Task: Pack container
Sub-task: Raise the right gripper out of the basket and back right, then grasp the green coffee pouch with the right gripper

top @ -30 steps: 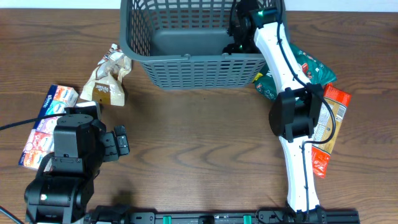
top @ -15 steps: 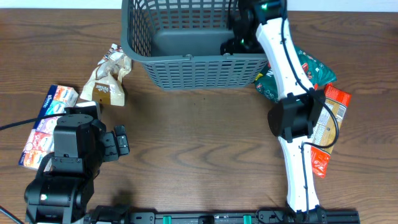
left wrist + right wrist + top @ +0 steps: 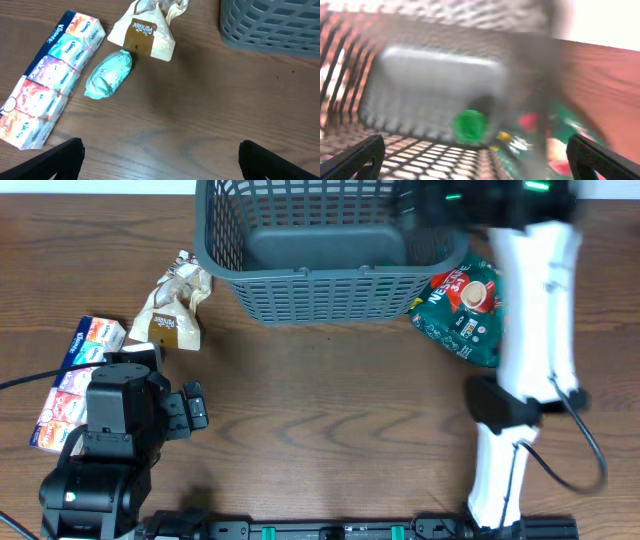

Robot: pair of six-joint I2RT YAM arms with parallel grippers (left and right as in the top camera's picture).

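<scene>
The container [image 3: 320,290] stood far-centre on the surface [image 3: 330,410], a green packet [image 3: 462,305] right of it and a tissue pack [image 3: 75,380] left, probably so each arm had its own, while the right pincer [image 3: 477,160] over its rim and the left pincer [image 3: 160,162] by the tissues gaped, empty.

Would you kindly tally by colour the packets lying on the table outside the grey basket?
Beige and brown bag: 1
Teal packet: 1
Multicoloured tissue pack: 1
Green bag: 1
Total: 4 in view
</scene>
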